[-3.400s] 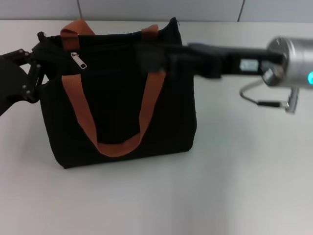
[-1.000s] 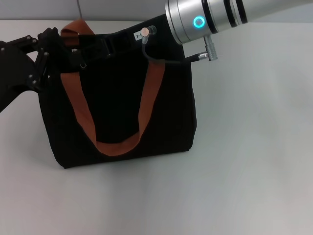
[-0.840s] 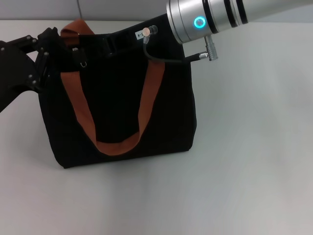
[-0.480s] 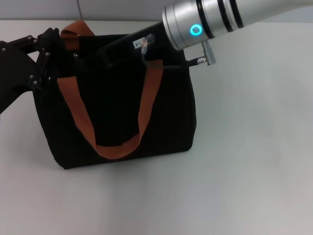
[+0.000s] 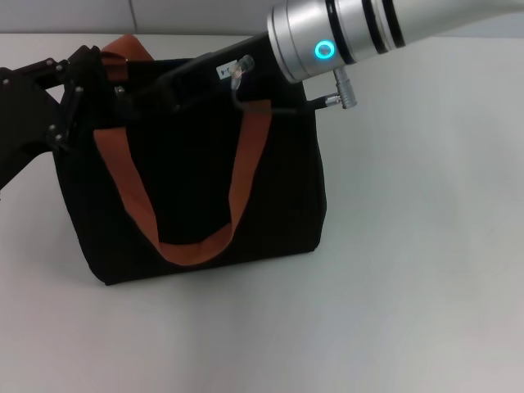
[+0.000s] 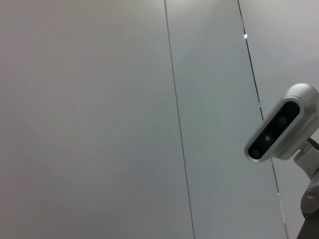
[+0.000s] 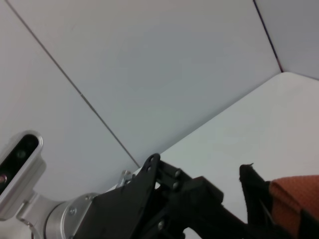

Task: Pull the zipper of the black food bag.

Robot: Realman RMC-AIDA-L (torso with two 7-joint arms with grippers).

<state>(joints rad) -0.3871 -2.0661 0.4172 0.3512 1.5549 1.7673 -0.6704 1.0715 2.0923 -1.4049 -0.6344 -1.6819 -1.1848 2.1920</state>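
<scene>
The right arm (image 5: 368,33) is a silver cylinder with black bands and a glowing cyan ring.

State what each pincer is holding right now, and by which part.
The left pincer is at the top left corner of the black food bag; the right pincer reaches along its top edge. A grip on the zipper cannot be told: fingers and pull tab are hidden.

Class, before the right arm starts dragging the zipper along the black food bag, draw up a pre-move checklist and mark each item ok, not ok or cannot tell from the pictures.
1. Black food bag upright on the table: ok.
2. Left gripper at the bag's left top corner to brace it: ok; actual grip cannot tell.
3. Right gripper reaching over the bag's top edge near its left end: ok.
4. Zipper pull visible: not ok, hidden under the right gripper.
5. Pull pinched by the right gripper: cannot tell.
6. Orange-brown strap clear of the top edge: cannot tell.
</scene>
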